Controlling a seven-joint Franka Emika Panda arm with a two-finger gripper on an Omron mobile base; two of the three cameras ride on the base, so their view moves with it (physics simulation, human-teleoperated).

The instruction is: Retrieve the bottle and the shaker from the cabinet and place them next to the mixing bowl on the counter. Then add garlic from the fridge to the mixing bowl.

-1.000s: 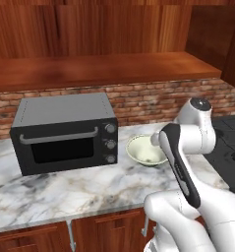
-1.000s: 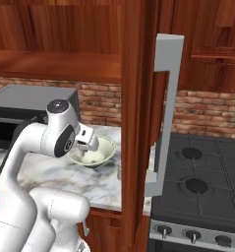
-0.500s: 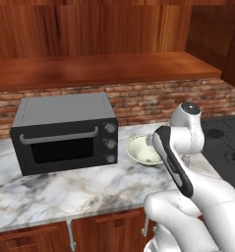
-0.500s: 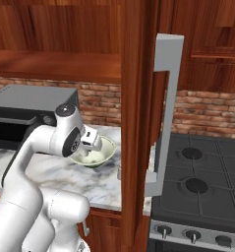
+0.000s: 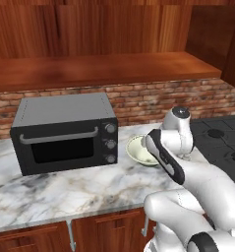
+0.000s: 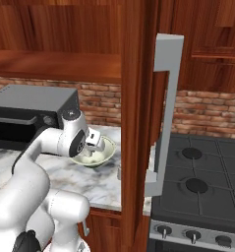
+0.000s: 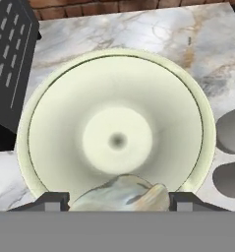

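Observation:
The pale green mixing bowl (image 7: 50, 88) lies straight below the hand, its inside bare. It stands on the marble counter right of the oven (image 5: 136, 149) (image 6: 105, 153). My gripper (image 7: 119, 199) is shut on a whitish garlic bulb (image 7: 120, 192), held between the two dark tips over the bowl's near rim. In the right base view the gripper (image 6: 94, 140) hangs just above the bowl. Two grey rounded shapes (image 7: 231, 130) lie on the counter beside the bowl; I cannot tell whether they are the bottle and the shaker.
A black toaster oven (image 5: 65, 133) stands left of the bowl against the brick wall. A wooden cabinet door (image 6: 138, 108) with a long grey handle (image 6: 165, 98) stands open right of the bowl. The black stove (image 6: 197, 182) is further right.
The arm has swung a little further over the bowl and the hand with the garlic has sunk closer to it. The grip is unchanged.

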